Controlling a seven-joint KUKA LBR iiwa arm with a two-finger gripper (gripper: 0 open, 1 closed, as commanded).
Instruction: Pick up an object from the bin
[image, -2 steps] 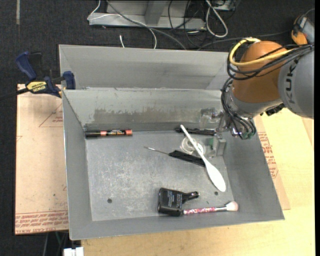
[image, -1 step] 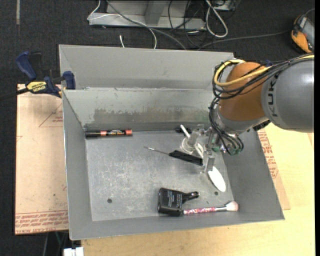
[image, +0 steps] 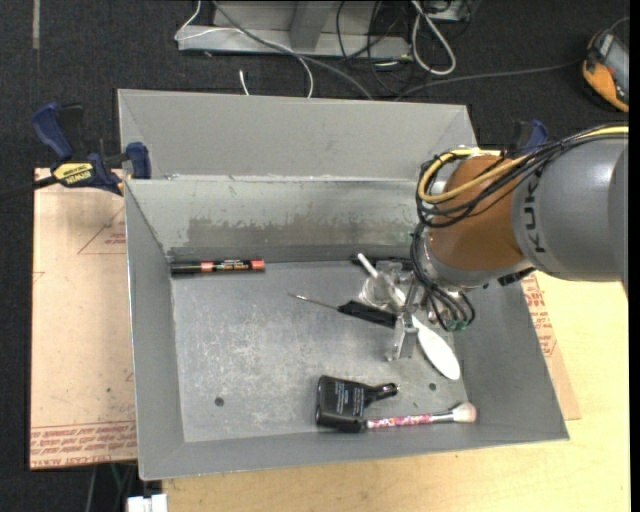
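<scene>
pincer (image: 400, 345) low at right, grip state untellable | white spoon (image: 441, 354) just beside | black strip (image: 366, 315) left | black bottle (image: 344, 402) near

Setting: robotics lab. Evidence: industrial arm (image: 570, 215) reaching into grey metal bin (image: 300, 140); loose cables (image: 440, 52) on dark carpet (image: 80, 50) at 12 o'clock.

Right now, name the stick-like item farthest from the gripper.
The black-and-red marker at the rear left; the pink-handled brush lies nearer the gripper.
</scene>
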